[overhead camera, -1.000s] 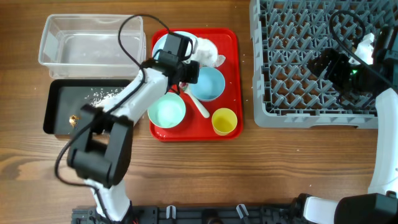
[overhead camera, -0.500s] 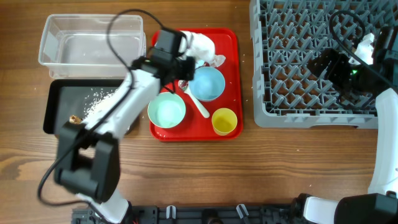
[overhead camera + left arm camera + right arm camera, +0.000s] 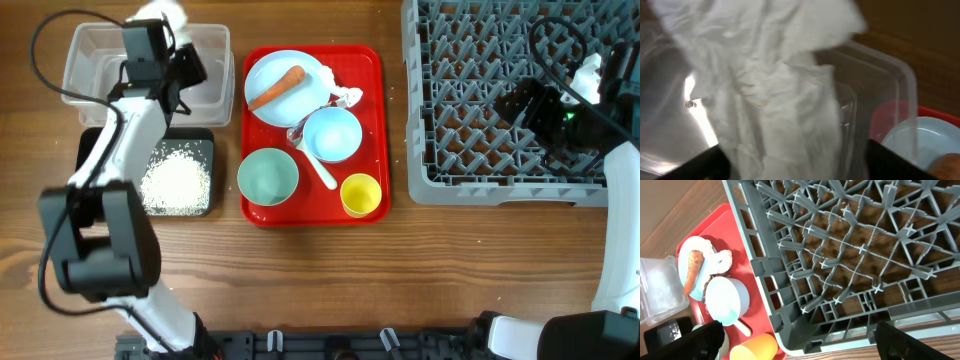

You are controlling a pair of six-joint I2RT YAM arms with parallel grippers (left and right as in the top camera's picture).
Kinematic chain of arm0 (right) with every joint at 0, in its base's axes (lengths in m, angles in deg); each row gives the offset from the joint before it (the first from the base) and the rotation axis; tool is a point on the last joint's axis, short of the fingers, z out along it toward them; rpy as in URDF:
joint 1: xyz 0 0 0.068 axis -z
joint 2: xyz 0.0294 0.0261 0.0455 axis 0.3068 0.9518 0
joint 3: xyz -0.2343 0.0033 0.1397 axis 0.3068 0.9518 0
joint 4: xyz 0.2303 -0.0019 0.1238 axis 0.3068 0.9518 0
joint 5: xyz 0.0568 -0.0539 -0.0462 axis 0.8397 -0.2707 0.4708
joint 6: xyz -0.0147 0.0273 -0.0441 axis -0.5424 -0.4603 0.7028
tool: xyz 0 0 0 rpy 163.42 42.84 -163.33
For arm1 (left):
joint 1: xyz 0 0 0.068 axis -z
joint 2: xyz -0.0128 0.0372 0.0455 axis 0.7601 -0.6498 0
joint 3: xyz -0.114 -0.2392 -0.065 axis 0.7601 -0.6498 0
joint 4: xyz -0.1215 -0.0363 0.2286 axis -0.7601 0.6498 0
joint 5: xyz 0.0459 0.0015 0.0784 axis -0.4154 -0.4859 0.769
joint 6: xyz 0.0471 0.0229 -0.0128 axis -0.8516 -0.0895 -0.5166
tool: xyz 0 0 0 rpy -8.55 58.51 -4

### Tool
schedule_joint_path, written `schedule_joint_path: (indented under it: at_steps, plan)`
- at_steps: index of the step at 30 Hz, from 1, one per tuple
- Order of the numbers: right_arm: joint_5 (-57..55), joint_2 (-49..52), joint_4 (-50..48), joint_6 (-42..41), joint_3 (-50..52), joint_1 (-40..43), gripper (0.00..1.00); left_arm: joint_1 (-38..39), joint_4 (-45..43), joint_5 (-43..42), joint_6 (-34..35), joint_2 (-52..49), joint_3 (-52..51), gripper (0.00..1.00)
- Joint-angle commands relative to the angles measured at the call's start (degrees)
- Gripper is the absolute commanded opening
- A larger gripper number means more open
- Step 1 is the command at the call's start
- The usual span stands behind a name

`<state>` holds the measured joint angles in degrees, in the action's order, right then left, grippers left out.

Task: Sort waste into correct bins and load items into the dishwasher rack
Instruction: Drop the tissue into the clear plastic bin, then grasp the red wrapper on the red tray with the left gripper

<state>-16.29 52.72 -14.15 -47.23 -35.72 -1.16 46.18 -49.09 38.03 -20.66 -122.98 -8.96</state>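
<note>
My left fingers (image 3: 695, 167) are opening to release the tissue (image 3: 775, 90), which is over the tub (image 3: 90, 70) at 10 o'clock on the desk (image 3: 320, 280). My right fingers (image 3: 687, 340) are spread wide above the rack (image 3: 470, 60) at 2 o'clock. Rice (image 3: 175, 182) lies in the black tray (image 3: 198, 136).

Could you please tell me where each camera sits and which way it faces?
Overhead: above the table, looking straight down; the left arm and right arm show.
Left wrist: on the left arm, facing down at the crumpled white tissue and clear tub; dark jaws at bottom edge.
Right wrist: over the dishwasher rack, facing down; jaws in the bottom corners.
Shared: the carrot on the plate shows overhead and from the right wrist.
</note>
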Motion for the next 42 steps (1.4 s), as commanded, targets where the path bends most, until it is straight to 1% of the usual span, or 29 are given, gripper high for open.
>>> schedule_joint_path:
  at_steps: [1,4,6,8,11,12,13,14,15,16,19,20,22,23,25,28,29,30,34,37,42]
  plan:
    - [-0.5,0.5,0.1,0.8,-1.0,0.0,1.0,-0.7,-0.4,0.5,0.2,0.6,0.0,1.0]
    - [-0.6,0.5,0.1,0.8,-1.0,0.0,1.0,-0.6,-0.2,0.0,0.1,3.7,0.0,1.0]
    - [-1.5,0.5,0.1,0.8,-1.0,0.0,1.0,-0.6,-0.2,-2.0,0.1,5.9,0.0,1.0]
    - [-1.6,0.5,0.2,0.8,-1.0,0.0,1.0,-0.3,0.7,-5.4,0.1,8.0,0.0,1.0]
    - [-1.6,0.5,0.2,0.8,-1.0,0.0,1.0,1.1,4.4,-13.2,0.1,10.6,0.0,0.99]
    - [-1.6,0.5,0.2,0.8,-1.0,0.0,1.0,2.0,6.0,-14.6,-0.5,11.1,0.0,0.98]
    - [-1.6,0.5,0.2,0.8,-1.0,0.0,1.0,3.5,8.6,-16.1,-3.7,11.3,0.0,0.96]
    - [-1.6,0.5,0.2,0.8,-1.0,0.0,1.0,5.9,11.8,-16.5,-7.0,11.2,0.0,0.95]
    - [-1.6,0.5,0.2,0.8,-1.0,0.0,1.0,7.0,13.2,-16.5,-8.3,11.0,0.0,0.94]
    - [-1.6,0.5,0.2,0.8,-1.0,0.0,1.0,9.6,15.9,-16.5,-11.8,10.4,0.0,0.93]
    - [-1.6,0.5,0.2,0.8,-1.0,0.0,1.0,14.1,18.6,-15.1,-17.7,8.2,-0.1,0.9]
    - [-1.6,0.5,0.2,0.8,-1.0,0.0,1.0,15.8,18.1,-13.0,-18.1,6.5,-0.1,0.89]
    - [-1.6,0.5,0.3,0.8,-1.0,0.0,1.0,17.8,15.9,-12.3,-18.1,3.3,-0.1,0.87]
    - [-1.6,0.5,0.3,0.8,-1.0,0.0,1.0,18.2,15.4,-12.3,-18.2,2.4,-0.1,0.87]
    - [-1.6,0.5,0.7,0.8,-1.0,0.0,1.0,18.6,15.1,-12.4,-18.1,0.2,-0.1,0.83]
    - [-1.6,0.5,0.7,0.8,-1.0,0.0,1.0,18.6,16.4,-12.4,-18.2,-2.1,-0.1,0.81]
    - [-1.6,0.5,0.8,0.8,-1.0,0.0,1.0,18.6,16.7,-12.4,-19.5,-2.9,-0.1,0.75]
    - [-1.6,0.5,0.7,0.8,-1.0,0.0,1.0,18.6,16.6,-12.4,-20.6,-3.5,-0.1,0.71]
    - [-1.6,0.5,0.7,0.8,-1.0,0.0,1.0,18.6,16.6,-12.3,-21.0,-5.9,-0.1,0.61]
    - [-1.6,0.5,0.7,0.8,-1.0,0.0,1.0,18.6,16.6,-12.4,-22.1,-7.4,-0.1,0.57]
    - [-1.6,0.5,0.7,0.8,-1.0,0.0,1.0,18.6,17.1,-14.6,-22.1,-7.7,-0.1,0.55]
